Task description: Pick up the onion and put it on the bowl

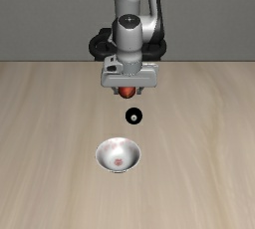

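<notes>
My hand [130,93] hung above the desk [40,143], clamped on the onion [130,90]. The red bulb showed just under the palm, with a dark finger pressed to each side. It looked clear of the desk surface. The bowl [104,159] sat farther forward, well apart from the onion and a little toward the exterior view's left. Between them lay a small dark round mark [133,116] with a pale centre; I could not tell what it was.

As I judged it, the lift was done and the carry to the bowl remained. The main risk was the grip. An onion is round and smooth, and I seemed to hold it near the fingertips, so a quick swing could have squeezed it out sideways. The bowl's opening was not large. Letting go off-centre, or from too high, could have sent the onion onto the rim and rolling away across the desk. Coming down too low risked my fingers knocking the white bowl aside.
</notes>
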Available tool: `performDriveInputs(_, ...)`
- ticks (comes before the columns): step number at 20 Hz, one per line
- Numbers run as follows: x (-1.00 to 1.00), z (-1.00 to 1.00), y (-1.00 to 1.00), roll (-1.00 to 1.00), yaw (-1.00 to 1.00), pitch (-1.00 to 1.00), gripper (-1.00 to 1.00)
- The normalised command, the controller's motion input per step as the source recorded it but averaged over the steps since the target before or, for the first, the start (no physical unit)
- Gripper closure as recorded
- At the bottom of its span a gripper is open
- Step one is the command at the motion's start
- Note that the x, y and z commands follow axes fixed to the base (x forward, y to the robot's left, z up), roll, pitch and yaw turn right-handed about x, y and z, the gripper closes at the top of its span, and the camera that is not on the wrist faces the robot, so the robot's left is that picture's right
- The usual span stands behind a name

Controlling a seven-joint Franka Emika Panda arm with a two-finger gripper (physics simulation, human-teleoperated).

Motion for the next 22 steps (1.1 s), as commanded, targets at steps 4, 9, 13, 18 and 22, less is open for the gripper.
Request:
performDriveInputs(4,0.00,0.00,0.00,0.00,0.00,0.00,1.00)
performDriveInputs(9,0.00,0.00,0.00,0.00,0.00,0.00,1.00)
performDriveInputs(13,0.00,1.00,0.00,0.00,0.00,0.00,1.00)
performDriveInputs(18,0.00,1.00,0.00,0.00,0.00,0.00,1.00)
performDriveInputs(22,0.75,0.25,0.00,0.00,0.00,0.00,1.00)
